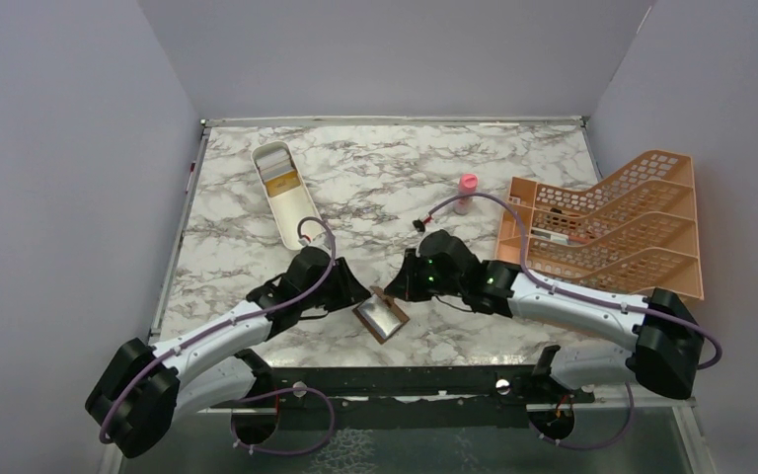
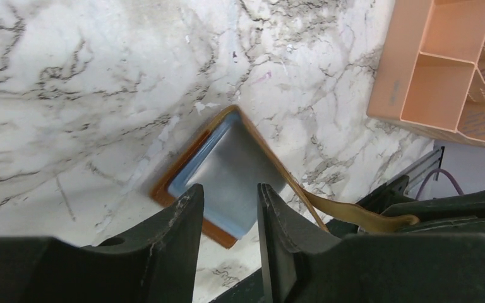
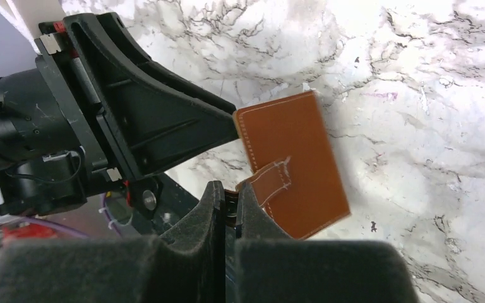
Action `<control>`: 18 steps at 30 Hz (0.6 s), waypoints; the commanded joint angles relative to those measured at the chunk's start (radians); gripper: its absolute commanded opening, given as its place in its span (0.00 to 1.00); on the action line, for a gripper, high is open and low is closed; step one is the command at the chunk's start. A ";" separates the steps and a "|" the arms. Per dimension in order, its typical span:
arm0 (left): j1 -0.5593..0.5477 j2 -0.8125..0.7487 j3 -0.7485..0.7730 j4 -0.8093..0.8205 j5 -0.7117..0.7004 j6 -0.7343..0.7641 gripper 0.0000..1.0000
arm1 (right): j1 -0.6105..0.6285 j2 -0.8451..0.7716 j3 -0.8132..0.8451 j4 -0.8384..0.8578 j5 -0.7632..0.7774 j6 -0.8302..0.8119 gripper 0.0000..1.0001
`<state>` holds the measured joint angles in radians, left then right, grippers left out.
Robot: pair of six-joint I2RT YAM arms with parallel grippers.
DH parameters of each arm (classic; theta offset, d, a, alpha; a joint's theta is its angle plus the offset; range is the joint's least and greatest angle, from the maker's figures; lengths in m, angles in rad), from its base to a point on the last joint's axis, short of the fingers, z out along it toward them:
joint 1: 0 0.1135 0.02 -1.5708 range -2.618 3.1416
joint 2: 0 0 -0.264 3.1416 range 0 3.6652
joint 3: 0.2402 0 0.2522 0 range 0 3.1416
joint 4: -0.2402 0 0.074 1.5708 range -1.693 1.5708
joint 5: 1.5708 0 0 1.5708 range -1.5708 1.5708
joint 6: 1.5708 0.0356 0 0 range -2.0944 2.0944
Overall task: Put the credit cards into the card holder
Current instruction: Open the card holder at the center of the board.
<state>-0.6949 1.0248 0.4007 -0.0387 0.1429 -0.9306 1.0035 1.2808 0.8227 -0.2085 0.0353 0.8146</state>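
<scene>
The holder (image 2: 227, 164) looks light and floppy. Your right fingers (image 3: 211, 205) pinch its strap (image 3: 271, 180), and your left fingers (image 2: 183, 221) sit slightly spread at its edge. I'd grip near the fold.

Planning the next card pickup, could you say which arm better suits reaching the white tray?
Left: the white tray lies on its side and the left gripper is open; the right gripper pinches the card holder's strap.
</scene>
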 commanded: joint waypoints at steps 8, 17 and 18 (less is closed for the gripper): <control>0.003 0.030 0.058 -0.096 -0.012 0.053 0.44 | -0.167 -0.052 -0.156 0.062 -0.092 0.036 0.01; 0.002 0.089 0.050 -0.063 0.033 0.070 0.55 | -0.230 -0.048 -0.228 0.032 -0.068 0.018 0.01; 0.002 0.090 0.045 -0.052 0.037 0.068 0.55 | -0.232 -0.049 -0.234 0.032 -0.061 0.016 0.01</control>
<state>-0.6949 1.1118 0.4355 -0.1154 0.1478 -0.8772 0.7826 1.2449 0.6178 -0.1596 -0.0452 0.8398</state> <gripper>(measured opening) 0.547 0.055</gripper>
